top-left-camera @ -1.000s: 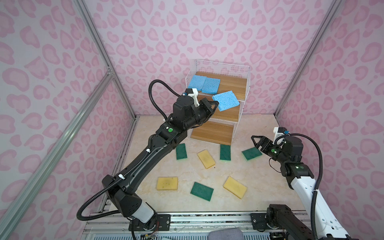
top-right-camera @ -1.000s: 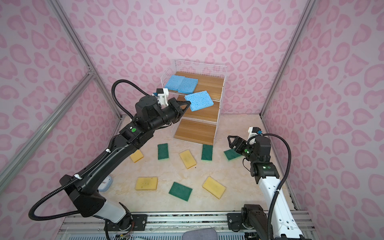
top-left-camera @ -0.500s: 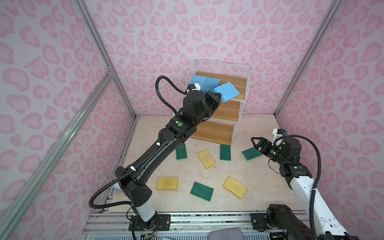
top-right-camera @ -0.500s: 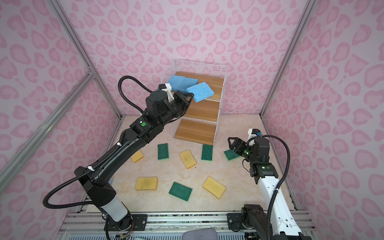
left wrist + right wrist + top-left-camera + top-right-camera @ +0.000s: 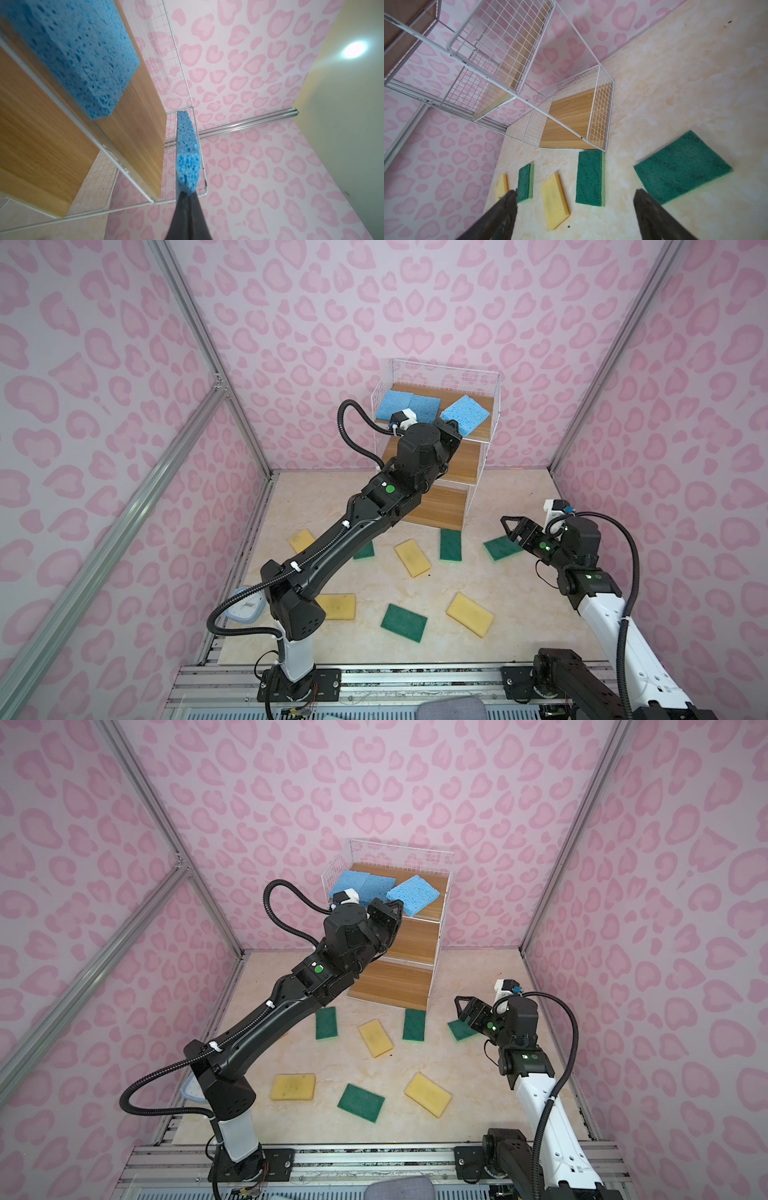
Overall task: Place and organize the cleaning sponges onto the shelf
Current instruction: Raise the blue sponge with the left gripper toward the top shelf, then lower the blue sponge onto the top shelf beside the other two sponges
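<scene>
My left gripper (image 5: 446,429) (image 5: 188,193) is shut on one corner of a speckled blue sponge (image 5: 464,414) (image 5: 188,153). It holds the sponge tilted over the right part of the top board of the shelf (image 5: 444,364). Two more blue sponges (image 5: 392,403) (image 5: 424,406) lie side by side on that board's left. My right gripper (image 5: 509,526) (image 5: 575,193) hangs open and empty low over the floor, beside a green sponge (image 5: 500,547) (image 5: 683,166). Several green and yellow sponges lie scattered on the floor, such as one green (image 5: 451,544) and one yellow (image 5: 412,558).
The two lower shelf boards (image 5: 465,456) carry nothing. A small blue-rimmed white object (image 5: 243,605) sits on the floor by the left arm's base. Pink patterned walls and aluminium posts close in the floor on three sides.
My left arm has moved the blue sponge farther in over the top board. The right arm has barely moved.
</scene>
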Controlling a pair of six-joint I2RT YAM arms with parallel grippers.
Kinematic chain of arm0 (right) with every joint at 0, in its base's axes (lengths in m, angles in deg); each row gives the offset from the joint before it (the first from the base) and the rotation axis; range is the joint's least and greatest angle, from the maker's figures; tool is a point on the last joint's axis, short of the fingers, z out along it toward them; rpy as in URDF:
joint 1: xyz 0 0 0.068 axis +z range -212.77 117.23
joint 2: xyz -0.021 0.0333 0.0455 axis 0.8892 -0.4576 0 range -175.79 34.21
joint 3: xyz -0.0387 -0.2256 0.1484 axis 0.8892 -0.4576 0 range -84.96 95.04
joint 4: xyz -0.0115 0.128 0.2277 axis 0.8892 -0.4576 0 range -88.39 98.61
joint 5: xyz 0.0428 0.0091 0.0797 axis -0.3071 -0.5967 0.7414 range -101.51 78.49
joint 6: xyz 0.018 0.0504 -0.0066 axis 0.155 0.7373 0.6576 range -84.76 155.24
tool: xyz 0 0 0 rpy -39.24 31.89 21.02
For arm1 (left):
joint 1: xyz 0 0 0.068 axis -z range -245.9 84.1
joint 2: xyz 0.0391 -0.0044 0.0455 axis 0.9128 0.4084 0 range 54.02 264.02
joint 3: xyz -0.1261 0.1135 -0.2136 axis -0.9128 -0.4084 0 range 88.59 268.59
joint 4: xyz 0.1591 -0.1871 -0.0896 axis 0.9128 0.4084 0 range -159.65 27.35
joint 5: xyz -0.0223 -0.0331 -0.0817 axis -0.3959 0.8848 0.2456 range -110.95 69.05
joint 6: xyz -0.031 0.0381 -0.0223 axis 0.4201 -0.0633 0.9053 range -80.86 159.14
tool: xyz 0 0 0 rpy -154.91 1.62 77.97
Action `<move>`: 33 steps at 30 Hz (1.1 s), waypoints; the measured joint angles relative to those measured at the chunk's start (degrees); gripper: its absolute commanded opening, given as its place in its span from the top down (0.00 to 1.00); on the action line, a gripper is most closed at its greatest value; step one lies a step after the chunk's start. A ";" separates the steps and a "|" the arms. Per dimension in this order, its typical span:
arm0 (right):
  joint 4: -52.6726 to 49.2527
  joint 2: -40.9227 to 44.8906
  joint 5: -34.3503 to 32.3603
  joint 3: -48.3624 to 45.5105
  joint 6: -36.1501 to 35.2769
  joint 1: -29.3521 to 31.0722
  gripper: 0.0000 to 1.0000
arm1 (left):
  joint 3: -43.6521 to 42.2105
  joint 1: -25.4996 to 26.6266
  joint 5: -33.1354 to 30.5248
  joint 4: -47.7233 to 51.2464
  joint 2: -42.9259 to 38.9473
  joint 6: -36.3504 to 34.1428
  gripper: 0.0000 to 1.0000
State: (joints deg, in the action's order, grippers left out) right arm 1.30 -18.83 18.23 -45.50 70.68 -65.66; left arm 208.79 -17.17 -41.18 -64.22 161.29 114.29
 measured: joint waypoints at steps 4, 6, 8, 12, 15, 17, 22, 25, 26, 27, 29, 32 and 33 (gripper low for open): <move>1.01 0.00 0.63 -0.92 0.74 0.00 0.12 | 3.30 0.33 -2.05 -0.92 3.43 1.51 0.96; 1.86 0.00 1.03 -1.46 0.98 0.00 0.12 | 5.16 0.63 -2.89 -1.25 5.22 2.14 0.97; 1.97 -0.04 1.44 -1.84 1.03 0.00 0.12 | 6.54 1.11 -4.13 -1.25 6.64 2.80 0.97; 3.04 -0.02 2.29 -2.71 1.70 0.00 0.12 | 8.66 2.56 -7.78 -1.25 8.50 3.26 0.97; 4.00 0.17 2.95 -3.21 2.60 0.00 0.13 | 9.75 3.43 -10.43 -1.36 9.49 3.56 0.97; 4.48 0.24 3.32 -3.45 3.02 0.00 0.13 | 10.10 3.74 -11.85 -1.38 9.94 4.02 0.97; 4.79 0.35 4.17 -3.67 3.61 0.17 0.13 | 10.19 3.85 -14.84 -1.44 10.67 5.20 0.97; 4.90 0.52 4.66 -3.69 3.72 0.31 0.13 | 10.19 3.85 -16.15 -1.46 11.04 5.84 0.97; 4.90 0.57 4.76 -3.69 4.00 0.39 0.13 | 10.19 3.87 -16.44 -1.46 11.13 6.05 0.97; 4.90 0.68 4.76 -3.69 4.00 0.52 0.13 | 10.19 3.89 -16.83 -1.46 11.23 6.21 0.97; 4.90 0.81 4.81 -3.69 4.00 0.76 0.13 | 10.43 3.89 -17.57 -1.62 11.54 6.47 0.97; 4.87 1.05 4.81 -3.72 4.00 1.03 0.13 | 10.67 3.89 -18.40 -2.08 12.09 6.93 0.97; 4.87 1.11 4.79 -3.72 4.00 1.05 0.13 | 10.80 3.89 -18.69 -2.14 12.24 7.13 0.97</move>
State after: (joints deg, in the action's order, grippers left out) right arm 6.17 -17.71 23.01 -49.22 74.68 -64.61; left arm 219.59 -13.27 -59.87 -66.36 173.52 121.42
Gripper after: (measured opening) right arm 0.869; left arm 0.049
